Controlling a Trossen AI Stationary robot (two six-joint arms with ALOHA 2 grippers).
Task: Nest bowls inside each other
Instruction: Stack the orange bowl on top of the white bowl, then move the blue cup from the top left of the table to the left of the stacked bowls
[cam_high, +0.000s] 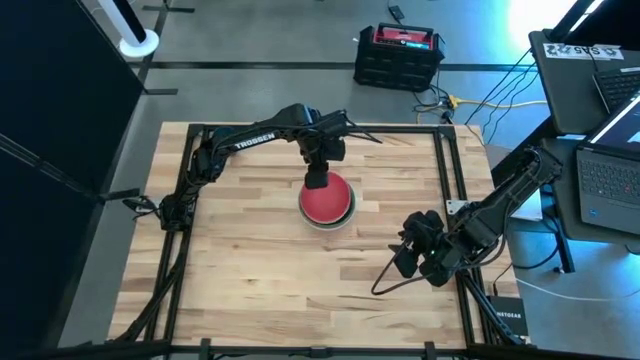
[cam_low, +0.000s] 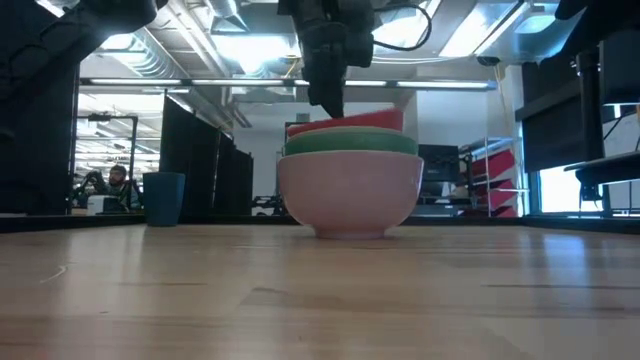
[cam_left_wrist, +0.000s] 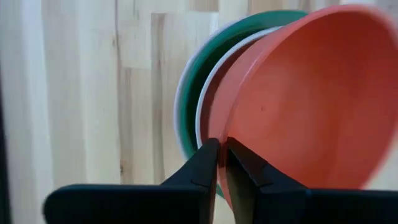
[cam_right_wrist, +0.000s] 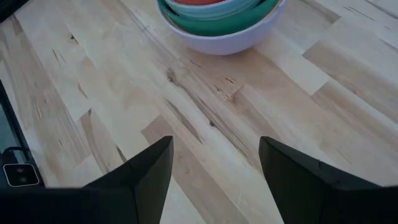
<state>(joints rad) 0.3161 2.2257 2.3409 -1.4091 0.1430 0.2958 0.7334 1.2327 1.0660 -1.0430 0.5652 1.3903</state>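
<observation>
While the left pincer (cam_left_wrist: 221, 163) pinches the rim of the red bowl (cam_left_wrist: 311, 99), that bowl sits tilted atop the stack near the middle of the bench (cam_high: 250, 270), nested over a green bowl (cam_low: 350, 142) inside a pink bowl (cam_low: 350, 195); the right pincer (cam_right_wrist: 214, 168) waits released near the bench's right edge

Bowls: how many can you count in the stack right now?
3 show clearly, nested mid-table: pink bowl at the bottom, green bowl inside it, red bowl tilted on top. A thin white rim hints another may be hidden between.
</observation>
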